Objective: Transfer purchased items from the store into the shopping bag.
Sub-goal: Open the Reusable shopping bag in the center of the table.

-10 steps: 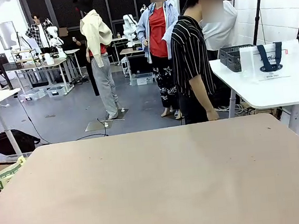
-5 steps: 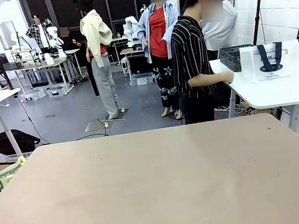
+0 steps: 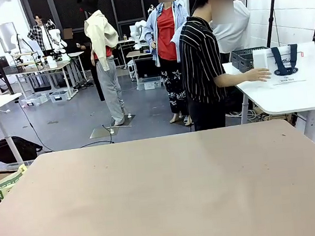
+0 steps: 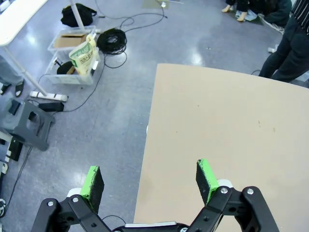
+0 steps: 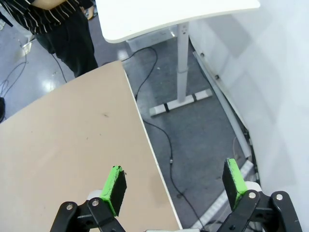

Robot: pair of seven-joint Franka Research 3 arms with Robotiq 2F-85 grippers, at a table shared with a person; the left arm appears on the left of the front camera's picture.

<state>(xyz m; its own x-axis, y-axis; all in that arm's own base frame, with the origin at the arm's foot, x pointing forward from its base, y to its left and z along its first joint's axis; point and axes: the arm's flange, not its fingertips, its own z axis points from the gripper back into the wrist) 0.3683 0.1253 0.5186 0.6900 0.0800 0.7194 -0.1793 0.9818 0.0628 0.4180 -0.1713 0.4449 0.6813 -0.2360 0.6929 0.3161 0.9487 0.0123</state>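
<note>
A person's hand (image 3: pixel 259 75) reaches the upright bag (image 3: pixel 286 64) (basket (image 3: pixel 244 59) just beside it) on a side table (image 3: pixel 289 98). The left gripper (image 4: pixel 148 178) and right gripper (image 5: pixel 174 181) gape empty.

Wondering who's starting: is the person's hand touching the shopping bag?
Cannot tell. In the front view the hand overlaps the shopping bag's left edge, too far off to show contact.

The large tan rectangular tabletop (image 3: pixel 165 195) fills the foreground, and a white round-cornered side table (image 3: pixel 289 98) on a white post leg (image 5: pixel 182 63) stands beyond its far right corner. On the grey floor to the left lie a black soft fabric bag (image 3: pixel 15 149), a coil of black cable (image 4: pixel 112 39), a clear plastic bin (image 4: pixel 60 72) holding a green-and-white printed packet (image 4: pixel 83 54), a white power strip (image 4: pixel 47 96) and a dark grey plastic step stool (image 4: pixel 29 123). A thin black floor cable (image 5: pixel 161 133) runs past the post leg's foot.
</note>
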